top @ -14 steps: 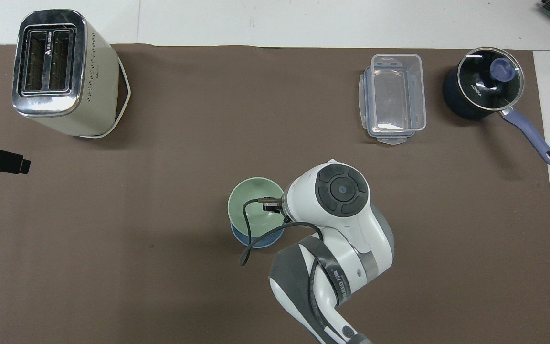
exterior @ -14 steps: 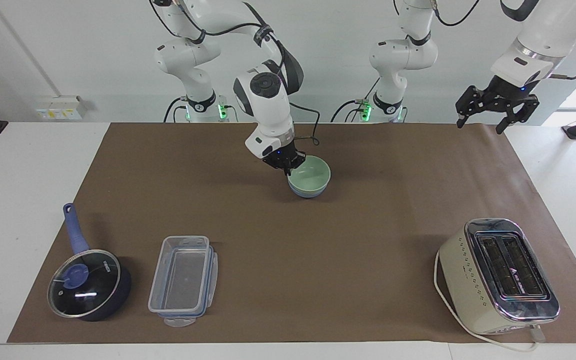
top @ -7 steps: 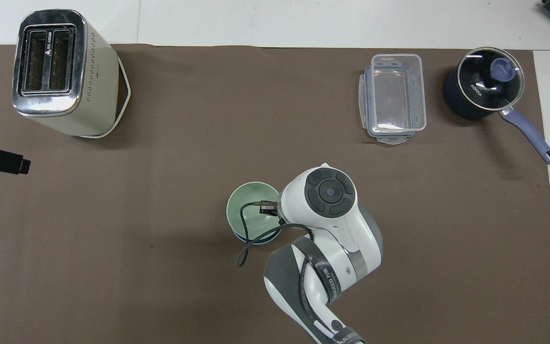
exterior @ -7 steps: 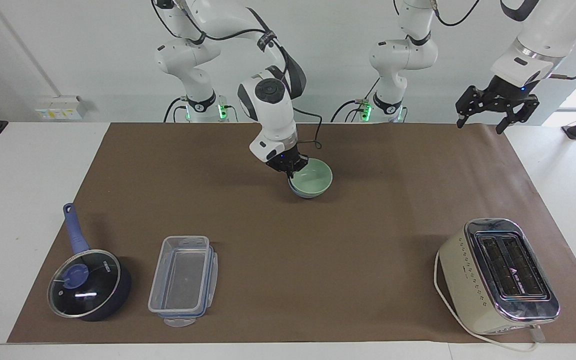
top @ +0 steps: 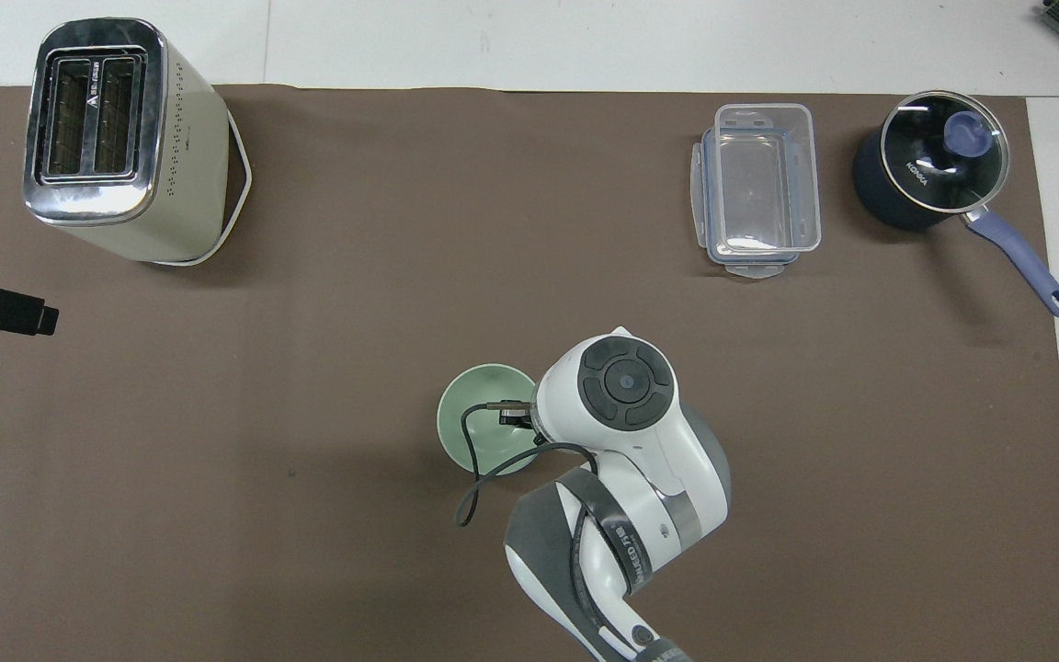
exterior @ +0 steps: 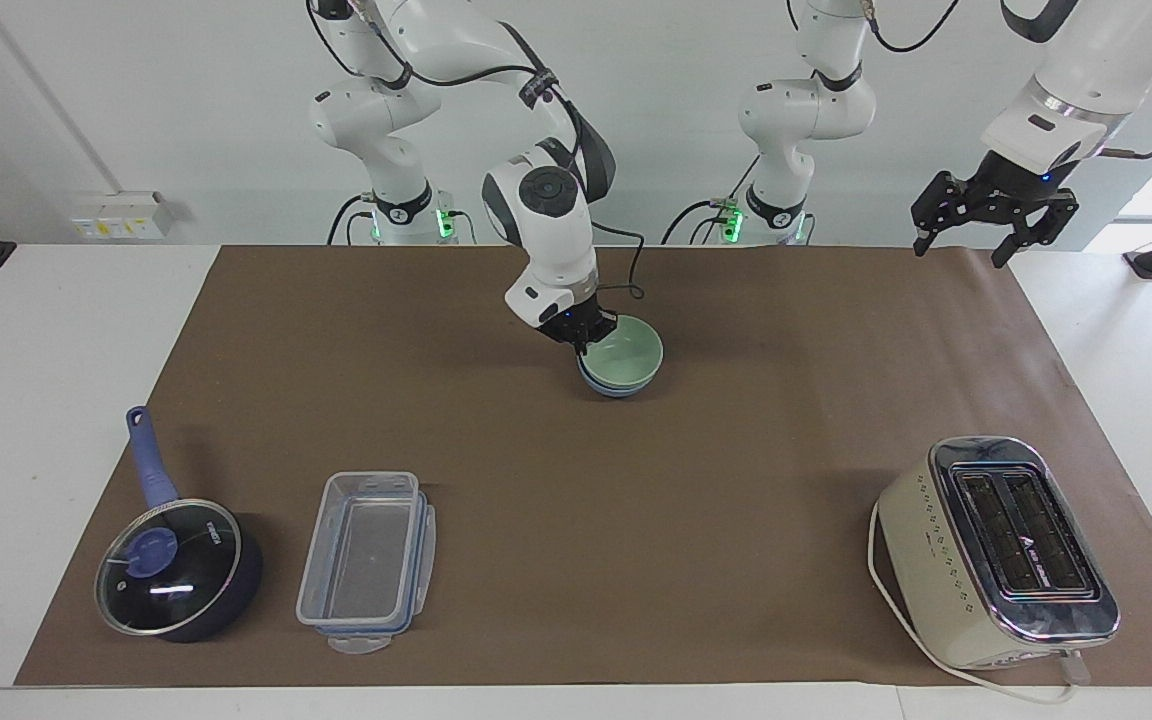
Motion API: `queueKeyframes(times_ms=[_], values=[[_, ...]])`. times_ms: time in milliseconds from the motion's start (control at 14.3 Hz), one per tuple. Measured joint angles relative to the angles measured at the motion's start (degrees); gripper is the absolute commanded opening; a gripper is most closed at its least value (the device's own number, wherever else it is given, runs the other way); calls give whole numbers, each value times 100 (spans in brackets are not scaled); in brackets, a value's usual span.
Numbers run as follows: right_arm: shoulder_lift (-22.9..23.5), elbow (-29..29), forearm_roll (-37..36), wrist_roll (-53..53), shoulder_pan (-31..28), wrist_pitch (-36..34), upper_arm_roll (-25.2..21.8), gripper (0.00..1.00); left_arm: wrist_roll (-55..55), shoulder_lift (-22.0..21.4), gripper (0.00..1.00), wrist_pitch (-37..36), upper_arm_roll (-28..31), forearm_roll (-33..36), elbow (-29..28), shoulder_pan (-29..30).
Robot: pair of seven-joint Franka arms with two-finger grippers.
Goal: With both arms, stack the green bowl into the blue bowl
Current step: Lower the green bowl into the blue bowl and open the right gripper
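We see a white table (exterior: 56, 420) covered by a brown mat (exterior: 576, 520), with a pale wall behind the two arm bases. Near the middle of the mat, the green bowl (exterior: 626, 355) sits nested inside the blue bowl (exterior: 616, 388), whose rim and underside show just below it. The right gripper (exterior: 581, 335) is low at the bowls, its fingers pinched together on the green bowl's rim at the side toward the right arm's end of the table. The left gripper (exterior: 991, 215) hangs in the air over the mat's edge at the left arm's end, its fingers spread wide apart and holding nothing; that arm waits.

Farther from the robots than the bowls stand a toaster (exterior: 1001, 550) at the left arm's end, and a clear plastic container (exterior: 366, 560) beside a lidded saucepan (exterior: 176, 570) at the right arm's end.
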Motion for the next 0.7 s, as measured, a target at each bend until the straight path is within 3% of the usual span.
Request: queueKeyframes(times_ms=[140, 491, 701], values=[[-25, -43, 0, 0, 0, 0, 0, 100, 0, 0, 100, 0, 0, 0, 0, 0], [-69, 85, -2, 0, -24, 42, -36, 100, 0, 0, 100, -1, 0, 0, 0, 0], [-187, 424, -133, -58, -416, 81, -96, 100, 0, 0, 100, -2, 0, 0, 0, 0]])
